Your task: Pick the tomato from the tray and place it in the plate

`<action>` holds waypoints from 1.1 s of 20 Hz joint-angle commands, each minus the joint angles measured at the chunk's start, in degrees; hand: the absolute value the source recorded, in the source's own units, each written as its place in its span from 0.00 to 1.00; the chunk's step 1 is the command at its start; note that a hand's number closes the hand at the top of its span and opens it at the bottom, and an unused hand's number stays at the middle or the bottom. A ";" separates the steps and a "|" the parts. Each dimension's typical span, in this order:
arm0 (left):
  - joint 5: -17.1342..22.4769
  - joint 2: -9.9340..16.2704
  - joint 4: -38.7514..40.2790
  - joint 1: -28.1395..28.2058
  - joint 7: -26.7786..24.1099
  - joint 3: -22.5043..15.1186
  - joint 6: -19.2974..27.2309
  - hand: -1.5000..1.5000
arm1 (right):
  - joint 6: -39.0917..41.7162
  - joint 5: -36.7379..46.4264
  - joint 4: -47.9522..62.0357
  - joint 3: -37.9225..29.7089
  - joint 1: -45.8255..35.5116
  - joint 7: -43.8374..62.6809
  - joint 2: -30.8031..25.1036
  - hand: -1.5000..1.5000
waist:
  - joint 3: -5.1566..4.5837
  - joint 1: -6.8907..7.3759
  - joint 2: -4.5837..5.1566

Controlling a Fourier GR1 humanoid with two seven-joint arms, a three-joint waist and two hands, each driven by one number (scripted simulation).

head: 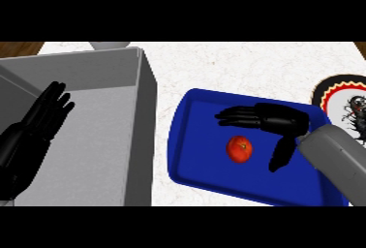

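Tomato (241,148) upright-oval on tray (187,145); right hand (275,121) open — above.

The right robot hand (275,120) is glossy black, with slim segmented fingers and a long thumb, joined to a smooth, rounded grey forearm (336,157). The left robot hand (34,130) is the same glossy black, its fingers ridged.

Plate (342,104): I see only its left part (right edge cuts it).
Tray (187,145): my right forearm hides part of its right edge.
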 commanded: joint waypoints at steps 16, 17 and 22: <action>-0.41 1.33 12.63 1.18 -5.57 -2.92 3.57 0.50 | -2.84 8.67 7.17 5.04 -4.68 0.74 6.96 0.00 | -3.49 -1.63 1.44; -1.17 0.48 12.17 1.88 -6.48 -4.78 4.22 0.50 | -3.98 9.74 7.78 5.81 -3.44 -0.19 6.57 0.00 | -3.46 -1.91 1.46; 0.72 2.77 12.83 0.89 -6.34 -4.11 4.94 0.50 | -3.96 13.00 8.94 8.32 -5.13 0.85 8.95 0.00 | -3.50 -1.96 1.36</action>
